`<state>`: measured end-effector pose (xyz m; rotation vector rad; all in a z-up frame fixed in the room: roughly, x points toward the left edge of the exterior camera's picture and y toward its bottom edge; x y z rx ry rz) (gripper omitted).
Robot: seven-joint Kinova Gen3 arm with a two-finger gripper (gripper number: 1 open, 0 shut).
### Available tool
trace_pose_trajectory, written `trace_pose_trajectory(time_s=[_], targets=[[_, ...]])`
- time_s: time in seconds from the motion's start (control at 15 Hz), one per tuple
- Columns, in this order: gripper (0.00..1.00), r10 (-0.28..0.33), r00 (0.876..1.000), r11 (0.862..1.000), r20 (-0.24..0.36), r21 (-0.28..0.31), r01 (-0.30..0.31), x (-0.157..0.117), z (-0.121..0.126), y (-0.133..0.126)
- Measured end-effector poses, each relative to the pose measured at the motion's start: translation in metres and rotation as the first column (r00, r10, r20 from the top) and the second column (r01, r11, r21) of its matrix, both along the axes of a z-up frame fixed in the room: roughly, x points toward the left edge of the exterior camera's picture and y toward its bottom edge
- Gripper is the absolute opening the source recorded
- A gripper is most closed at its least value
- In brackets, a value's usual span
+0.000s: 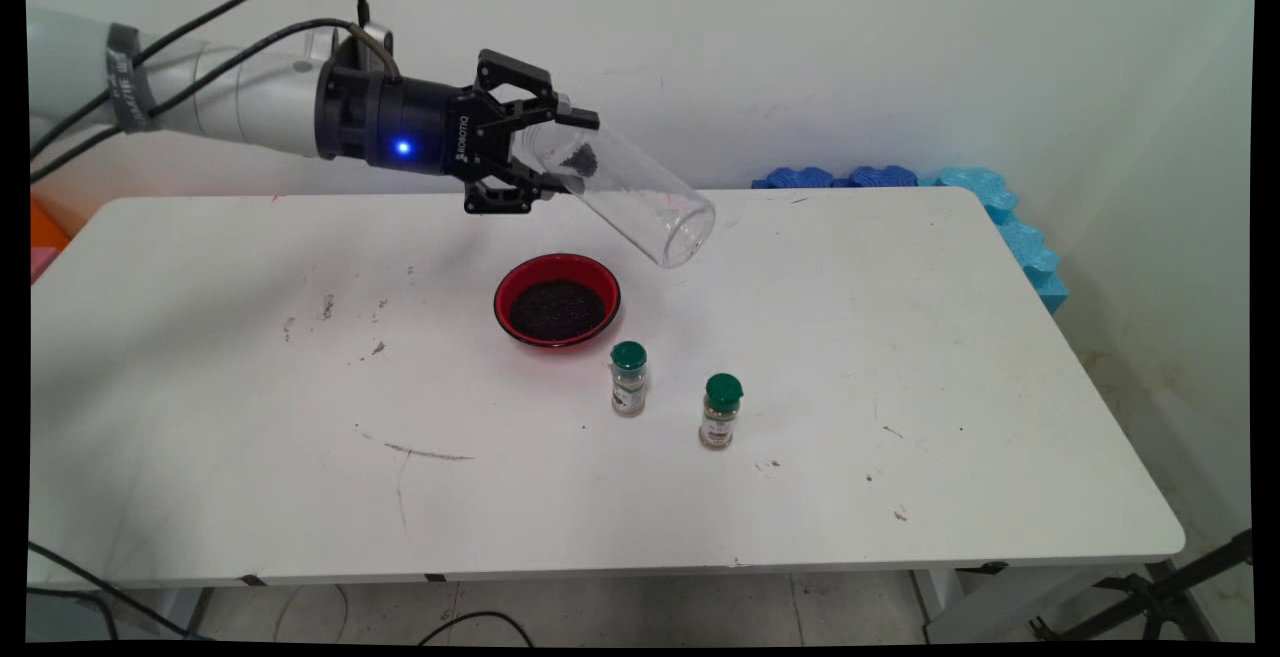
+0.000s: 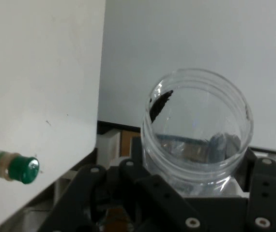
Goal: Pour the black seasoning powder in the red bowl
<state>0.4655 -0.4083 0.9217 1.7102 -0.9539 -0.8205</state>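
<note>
End effector (image 1: 545, 152) clamped on clear jar (image 1: 625, 192), upper centre of frame.
We see jar tipped, base down-right, w/ dark bits clinging inside; it hangs above the red bowl (image 1: 557, 301) on counter (image 1: 900, 357); two green-capped bottles (image 1: 628, 378) lower right.

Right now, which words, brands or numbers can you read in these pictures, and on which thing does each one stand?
"ROBOTIQ": white letters on the black gripper, which holds a clear jar.
Left spice jar: it has a label, too small to read.
Right spice jar: it has a label, too small to read.
Red bowl: no text.
Hand view: no readable text.
</note>
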Motion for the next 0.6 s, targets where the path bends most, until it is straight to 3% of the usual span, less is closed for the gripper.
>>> trace_pose_trajectory(time_s=[0.13, 0.27, 0.4, 0.6], targets=[[0.00, -0.047, 0.997, 0.994, 0.059, -0.096, 0.052, -0.002, 0.007, -0.001], [0.00, -0.087, 0.989, 0.977, 0.118, -0.182, 0.108, -0.003, 0.014, -0.001], [0.00, -0.121, 0.976, 0.950, 0.179, -0.263, 0.166, -0.005, 0.021, 0.000], [0.00, -0.160, 0.949, 0.891, 0.271, -0.375, 0.257, -0.007, 0.033, 0.002]])
